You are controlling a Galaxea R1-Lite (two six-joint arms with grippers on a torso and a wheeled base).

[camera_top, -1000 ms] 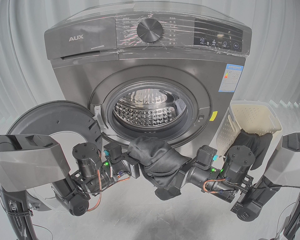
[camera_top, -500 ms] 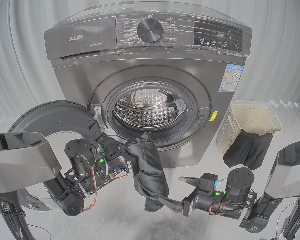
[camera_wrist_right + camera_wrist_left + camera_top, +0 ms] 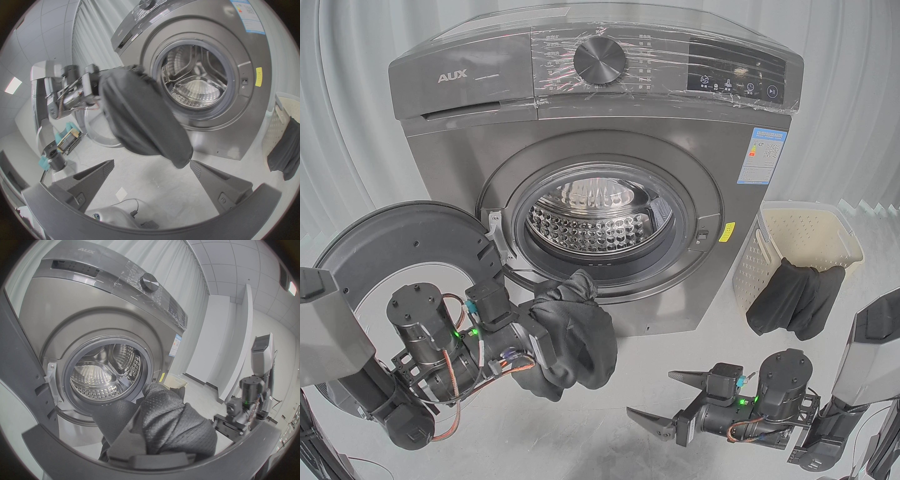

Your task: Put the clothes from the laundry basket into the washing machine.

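A: First entry?
B: Curtain: pale, pleated, hung full height across the back of the room.
A: Underfoot?
B: Floor: light grey, smooth, faintly glossy. One small white slip lies flat on it, with a thin cable just beside.
A: Overhead?
B: Ceiling: square panels, with one lit panel light.
A: Remaining?
B: White partition wall: upright, past the curtain's end. Dark skirting runs along the foot of the wall behind it.

Pale pleated curtains meet a grey, perhaps concrete, floor under tiled ceiling.
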